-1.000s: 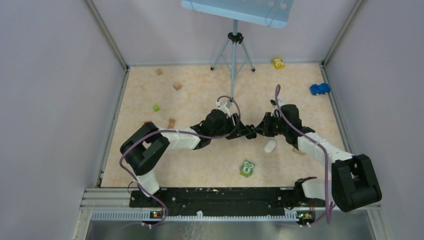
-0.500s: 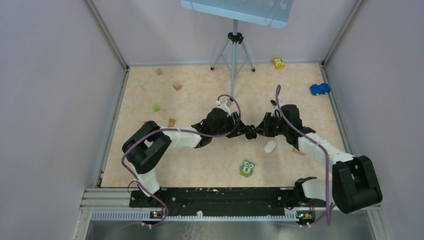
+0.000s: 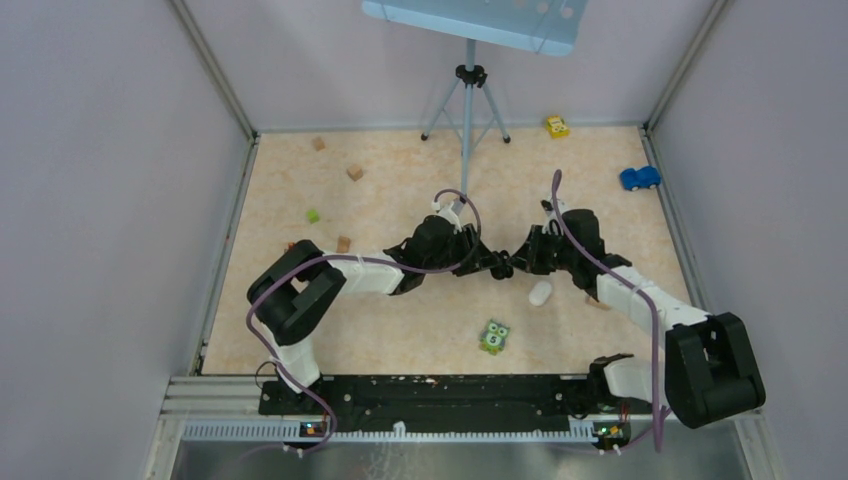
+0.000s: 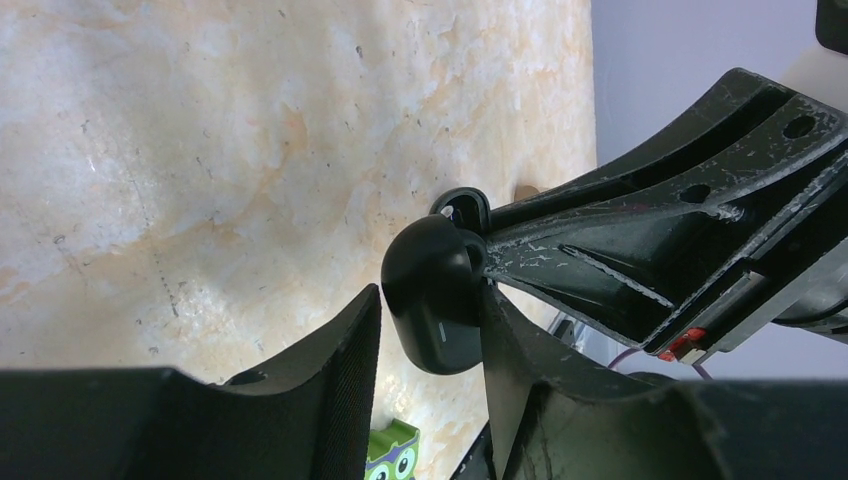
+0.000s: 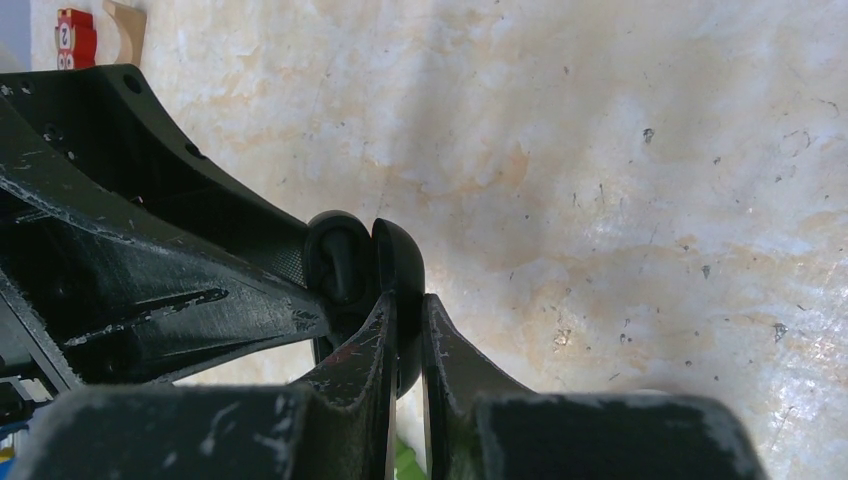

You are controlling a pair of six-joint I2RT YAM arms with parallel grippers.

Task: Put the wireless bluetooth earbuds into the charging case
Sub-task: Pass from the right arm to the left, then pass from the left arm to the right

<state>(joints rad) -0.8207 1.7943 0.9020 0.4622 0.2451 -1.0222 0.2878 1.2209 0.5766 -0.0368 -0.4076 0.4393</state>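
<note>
Black charging case (image 4: 432, 300), above the bench (image 3: 400, 330): you are pinching it tight in the right end effector (image 5: 405, 305), bracketing it with the left end effector (image 4: 430, 295), grip unclear; earbuds unseen, insertion pending.

**Plastics Worn and Smooth, a Marbled Table**

The charging case (image 4: 432, 300) was seen as smooth black plastic with a soft sheen. The black plastic of the left gripper (image 4: 428, 320) and the right gripper (image 5: 407, 300) was marked by whitish scuffs and scratches; finely ribbed matt pads (image 4: 350, 345) were noted on the left one. The table (image 5: 650, 150) was finished like pale marble, matt and flecked with dark specks. A tan block (image 5: 125, 25) was taken for bare wood. The walls (image 3: 100, 200) were seen as smooth matt panels
</note>
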